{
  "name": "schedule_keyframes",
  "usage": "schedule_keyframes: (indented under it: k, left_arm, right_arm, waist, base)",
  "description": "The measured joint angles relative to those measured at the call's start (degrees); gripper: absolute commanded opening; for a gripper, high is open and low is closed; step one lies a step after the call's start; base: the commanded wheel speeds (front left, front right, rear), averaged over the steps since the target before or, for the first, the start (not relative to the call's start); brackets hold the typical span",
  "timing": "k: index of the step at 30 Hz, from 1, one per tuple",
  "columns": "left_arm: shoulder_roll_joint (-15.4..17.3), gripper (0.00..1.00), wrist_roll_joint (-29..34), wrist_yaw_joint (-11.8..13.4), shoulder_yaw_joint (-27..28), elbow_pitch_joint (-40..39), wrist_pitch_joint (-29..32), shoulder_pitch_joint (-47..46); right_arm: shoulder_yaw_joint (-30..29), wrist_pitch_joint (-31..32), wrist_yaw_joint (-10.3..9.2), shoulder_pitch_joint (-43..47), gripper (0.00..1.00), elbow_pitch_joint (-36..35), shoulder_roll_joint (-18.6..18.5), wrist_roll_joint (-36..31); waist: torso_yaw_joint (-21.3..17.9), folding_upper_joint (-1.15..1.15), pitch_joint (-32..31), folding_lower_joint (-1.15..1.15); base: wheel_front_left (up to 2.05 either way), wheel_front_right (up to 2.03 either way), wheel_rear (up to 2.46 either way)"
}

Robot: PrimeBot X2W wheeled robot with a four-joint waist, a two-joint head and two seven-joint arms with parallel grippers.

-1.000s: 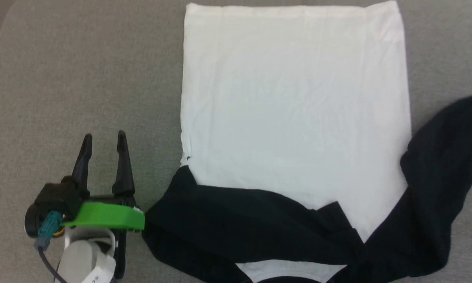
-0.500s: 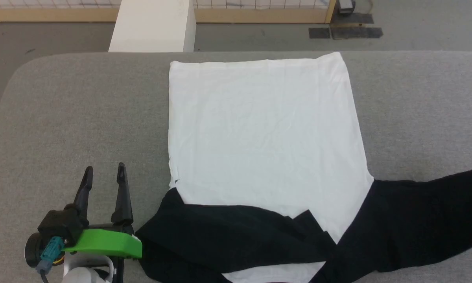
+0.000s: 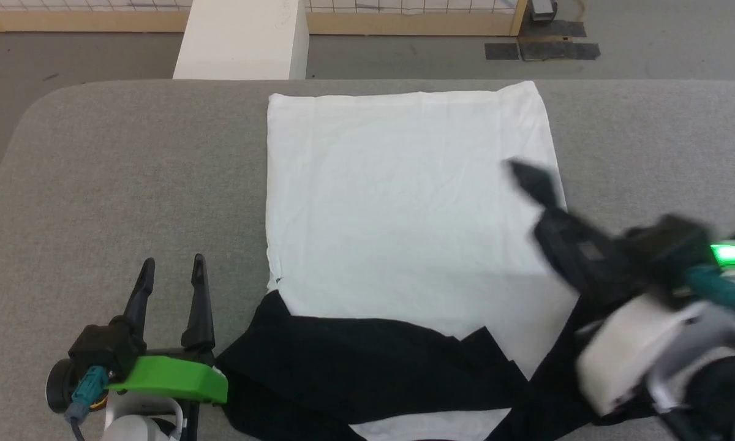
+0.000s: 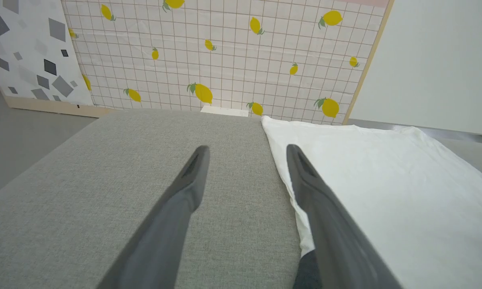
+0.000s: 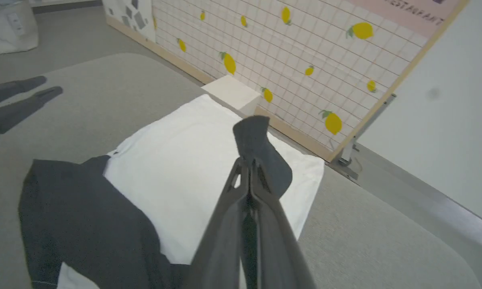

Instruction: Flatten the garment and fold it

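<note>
Sleeve work is the step in hand, as I judge it. My right gripper (image 5: 249,166) is pinched tight on the black cloth of the right sleeve (image 5: 261,146), whose end sticks out past my fingertips, and it hangs over the right side of the garment (image 3: 404,202). The garment lies on the grey table (image 3: 128,159) with its white panel (image 5: 184,160) spread flat toward the far edge. The left sleeve (image 3: 367,355) is already laid across the panel's near part. My left gripper (image 3: 174,262) stands wide and empty over bare table, just left of the garment's near-left corner. To do this well I would carry the sleeve low and leftward so it drapes across the near part of the panel, roughly in line with the left sleeve, with no twist or bunching at the shoulder. The pull should be gentle: thin cloth like this drags easily, and a hard tug could shift or wrinkle the flat white panel. I would let go only once the sleeve rests along its length, since a drop from height may leave the end curled. My right arm is blurred in the head view, so I cannot tell how much sleeve hangs clear of the table.
</note>
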Motion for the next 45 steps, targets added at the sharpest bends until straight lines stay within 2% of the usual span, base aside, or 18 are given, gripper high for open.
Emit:
schedule_keyframes:
  k: [4, 9, 14, 22, 23, 25, 29, 32, 35, 40, 45]
  left_arm:
    - [0.2, 1.0, -0.1, 0.01, -0.01, 0.3, 0.0, -0.16]
    - [0.16, 1.0, -0.46, 0.02, -0.26, 0.66, -0.01, -0.25]
    - [0.12, 1.0, -0.52, 0.02, -0.78, 1.24, -0.08, -0.54]
    - [0.07, 1.0, -0.69, 0.02, -0.9, 1.82, -0.1, -1.04]
    - [0.01, 1.0, -0.7, 0.02, -0.99, 2.03, -0.1, -1.42]
    - [-0.02, 1.0, -0.7, 0.02, -0.99, 2.16, -0.11, -1.43]
    - [-0.05, 1.0, -0.7, 0.02, -0.88, 2.42, -0.16, -1.42]
    - [-0.01, 1.0, -0.8, 0.01, -0.7, 2.46, -0.18, -1.38]
    - [0.25, 1.0, -0.86, 0.0, -0.69, 2.33, -0.18, -1.36]
    - [1.6, 1.0, -0.85, -0.33, -1.18, 1.6, 0.07, -1.48]
    - [4.22, 1.0, -0.8, -0.88, -2.63, 0.1, 2.96, -5.78]
  right_arm:
    - [12.94, -0.3, 0.0, -4.36, 0.0, 5.54, 0.63, 0.73]
    - [23.43, -3.64, 0.0, -7.11, 0.0, 17.41, 5.22, 2.16]
    - [29.78, -6.9, 0.0, -9.41, 0.0, 29.72, 8.62, 3.0]
    - [36.19, -10.73, 0.0, -11.76, 0.0, 45.62, 10.65, 4.8]
    - [37.38, -10.77, 0.0, -12.18, 1.0, 49.07, 10.62, 6.6]
    - [37.51, -10.88, 0.0, -12.19, 1.0, 49.75, 10.61, 8.16]
    - [35.55, -14.4, 0.0, -12.19, 1.0, 47.47, 10.55, 11.23]
    - [31.22, -18.58, 0.0, -11.91, 1.0, 42.39, 10.79, 13.07]
    - [23.69, -22.43, 0.0, -10.61, 1.0, 36.72, 10.73, 12.47]
    - [7.44, -27.54, 0.0, -6.03, 1.0, 28.37, 11.13, 7.36]
    - [-4.53, -31.55, 0.0, -2.66, 1.0, 24.7, 12.8, 4.07]
  waist:
    - [0.67, 0.0, 0.28, 0.0]
    - [1.74, 0.0, 0.75, 0.0]
    - [2.71, 0.0, 1.53, 0.0]
    - [3.71, 0.0, 3.05, 0.0]
    - [3.82, 0.0, 3.3, 0.0]
    - [3.7, 0.0, 3.28, 0.0]
    - [3.22, 0.0, 2.76, 0.0]
    - [2.54, 0.0, 2.24, 0.0]
    - [1.71, 0.0, 1.65, 0.0]
    - [-0.14, 0.0, 1.13, 0.0]
    - [-2.06, 0.0, 2.25, 0.0]
  base:
    - [0.0, 0.0, 0.0]
    - [0.0, 0.0, 0.0]
    - [0.0, 0.0, 0.0]
    - [0.0, 0.0, 0.0]
    - [0.0, 0.0, 0.0]
    - [0.0, 0.0, 0.0]
    - [0.0, 0.0, 0.0]
    - [0.0, 0.0, 0.0]
    - [0.0, 0.0, 0.0]
    - [0.0, 0.0, 0.0]
    - [0.0, 0.0, 0.0]
